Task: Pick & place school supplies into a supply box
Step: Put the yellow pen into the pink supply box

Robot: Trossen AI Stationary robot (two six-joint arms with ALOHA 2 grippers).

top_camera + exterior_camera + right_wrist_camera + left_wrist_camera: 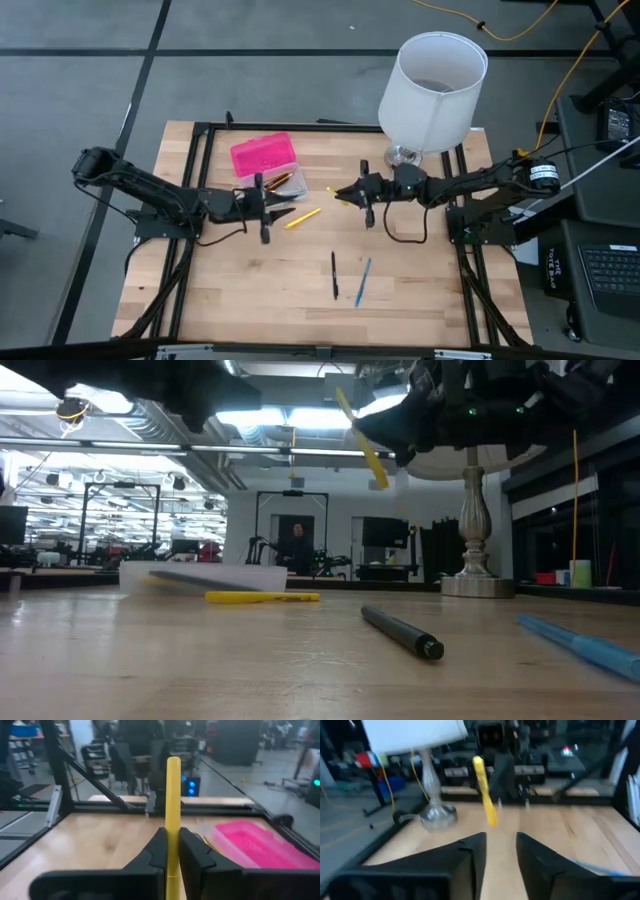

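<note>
Right claw pinches a thin yellow pencil; the case lies to its left

Nearest on the wooden surface (420,290) lie a thin black pen (334,275) and a thin blue pen (362,282), both pointing near-to-far. Farther back, the left claw (283,213) stands spread and empty, high above a yellow pen (302,218). The right claw (171,851) is pressed on the yellow pencil (173,800). The hot-pink-lidded clear plastic pencil case (265,160) sits far-left of it, nearer the left arm.

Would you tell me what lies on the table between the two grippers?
In the high view, one yellow pen lies on the bare wood between the left gripper and the right gripper.
</note>
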